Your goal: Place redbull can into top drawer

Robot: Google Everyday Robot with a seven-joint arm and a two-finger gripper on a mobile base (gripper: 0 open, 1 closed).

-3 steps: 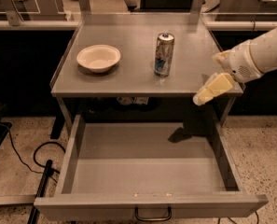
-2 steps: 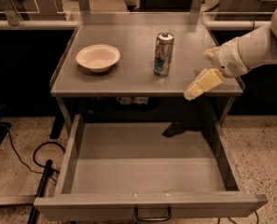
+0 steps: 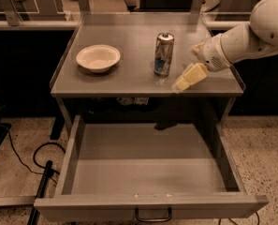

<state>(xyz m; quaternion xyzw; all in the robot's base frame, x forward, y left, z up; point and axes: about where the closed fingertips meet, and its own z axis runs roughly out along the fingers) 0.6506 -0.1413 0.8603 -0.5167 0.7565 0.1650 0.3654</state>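
The redbull can [image 3: 163, 54] stands upright on the grey tabletop [image 3: 129, 74], right of centre. The top drawer [image 3: 148, 172] is pulled fully open below the tabletop, and nothing lies inside it; its dark loop handle [image 3: 152, 216] shows at the bottom front. My gripper [image 3: 187, 78] hangs from the white arm [image 3: 251, 36] that reaches in from the right. It sits just right of the can and slightly nearer the front edge, a small gap apart from the can, above the tabletop.
A shallow cream bowl [image 3: 98, 57] sits on the left of the tabletop. Black cables [image 3: 24, 161] and a dark pole lie on the speckled floor at left. Glass partitions and counters run behind the table.
The arm and gripper have moved left, from over the table's right edge towards the can. The can, bowl and drawer have not moved.
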